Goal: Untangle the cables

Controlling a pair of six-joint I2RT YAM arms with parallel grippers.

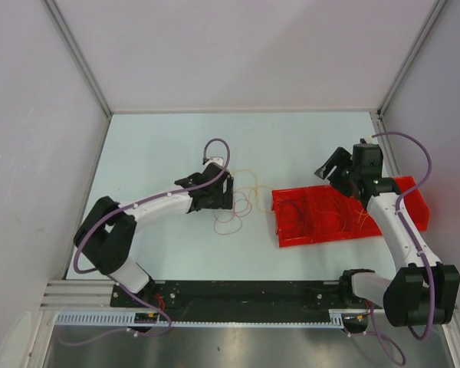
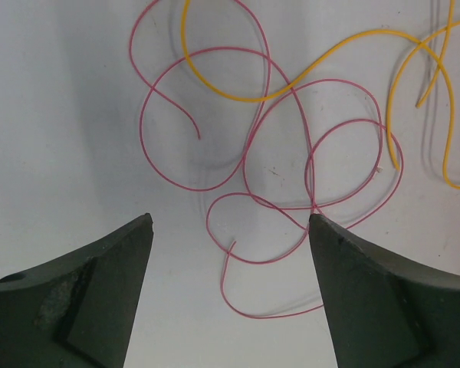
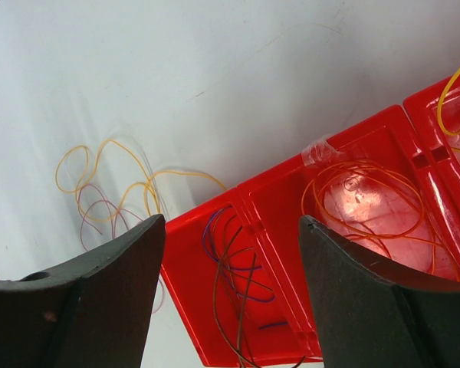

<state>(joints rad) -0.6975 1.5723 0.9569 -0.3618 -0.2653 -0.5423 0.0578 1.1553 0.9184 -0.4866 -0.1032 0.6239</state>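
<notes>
cables [image 1: 241,201]: a loose tangle on the white table [image 1: 176,146], between the left gripper [image 2: 230,222] and the red tray [image 1: 280,230], just clear of the tray's near-left edge. the left wrist view resolves at least two strands here, a pink-red wire [image 2: 313,192] curling in several overlapping rings and a yellow-orange wire [image 2: 245,100] crossing over it near the top. the two are not yet separated.

progress, as judged from the layout: partly done. some wires already lie sorted in the tray, and the crossed pink-red and yellow-orange strands on the table are what is left.

tray contents, right wrist view: the tray is divided into side-by-side compartments. the leftmost holds dark purple and brown wires [image 3: 230,261]. the next holds coiled orange wire [image 3: 316,201]. a third, cut by the frame edge, shows a yellow loop [image 3: 442,100]. each visible compartment appears to hold its own colour group. whether any are knotted inside cannot be told.

left gripper: low over the tangle, jaws spread wide with nothing between the pads. a pink-red loop lies on the table in the gap, and one fingertip sits at the wire crossing, though contact cannot be told.

right gripper [image 3: 231,218]: raised near the tray's back edge, jaws apart and empty.
</notes>
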